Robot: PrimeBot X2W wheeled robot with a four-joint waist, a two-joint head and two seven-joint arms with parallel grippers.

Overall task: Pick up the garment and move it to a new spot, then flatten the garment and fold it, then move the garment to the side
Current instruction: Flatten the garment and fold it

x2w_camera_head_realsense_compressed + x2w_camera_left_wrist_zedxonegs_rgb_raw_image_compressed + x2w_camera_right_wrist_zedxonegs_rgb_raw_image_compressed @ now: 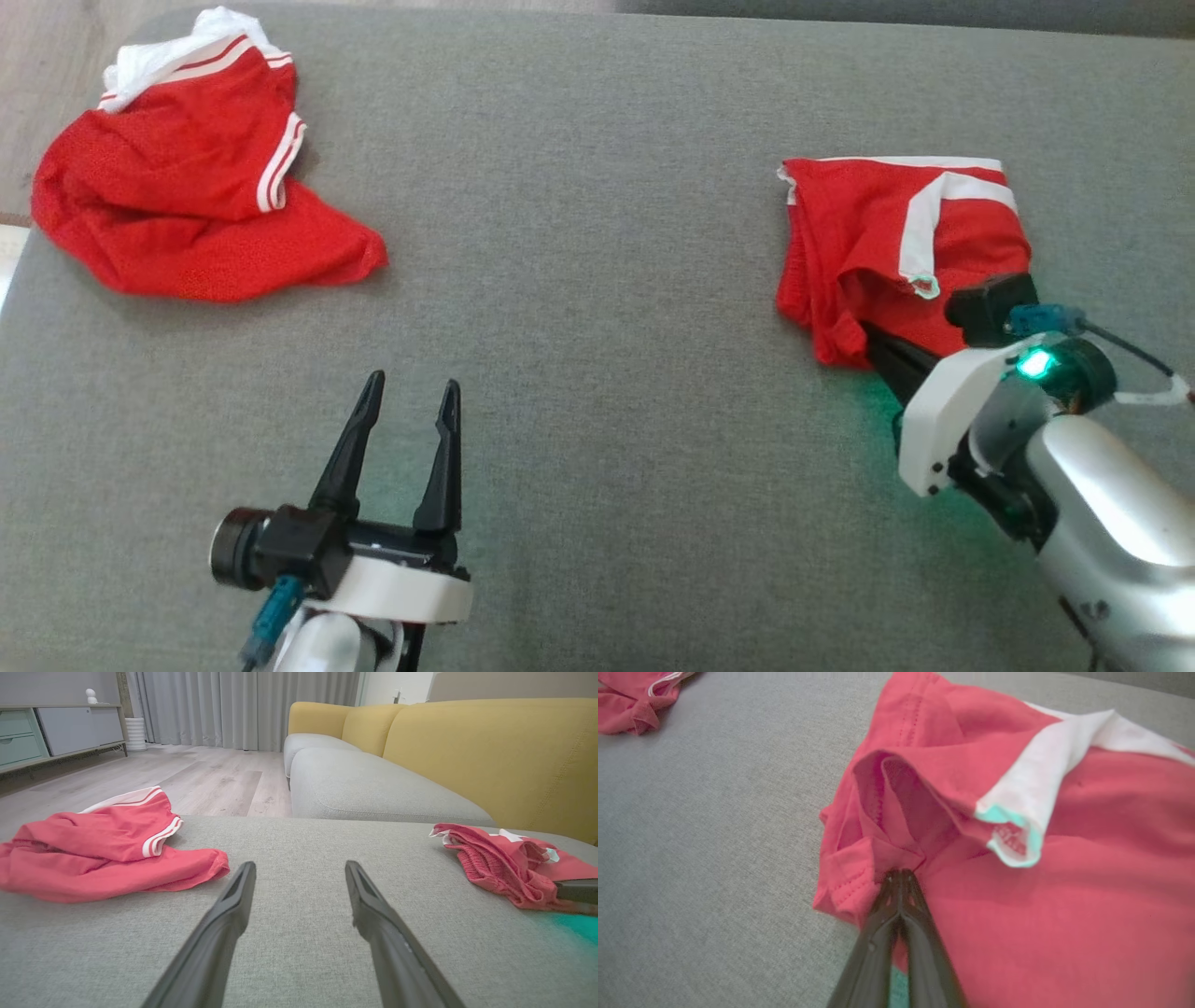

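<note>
A folded red garment (896, 233) with a white stripe lies on the right of the grey cushion (597, 280). My right gripper (873, 338) is shut at its near left corner. In the right wrist view the closed fingertips (900, 873) pinch a puckered fold of the red garment (1064, 914). My left gripper (411, 385) stands open over bare cushion at the lower left, holding nothing. The left wrist view shows the open left gripper (299, 865), with the folded garment (500, 863) off to the right and a dark finger of the right gripper (577, 890) at its edge.
A second red garment (187, 187) with white trim lies crumpled at the cushion's far left corner (103, 849). Beyond the cushion are a wooden floor (187, 774), a yellow-backed sofa (490, 751) and a low cabinet (46, 732). Bare cushion stretches between the two garments.
</note>
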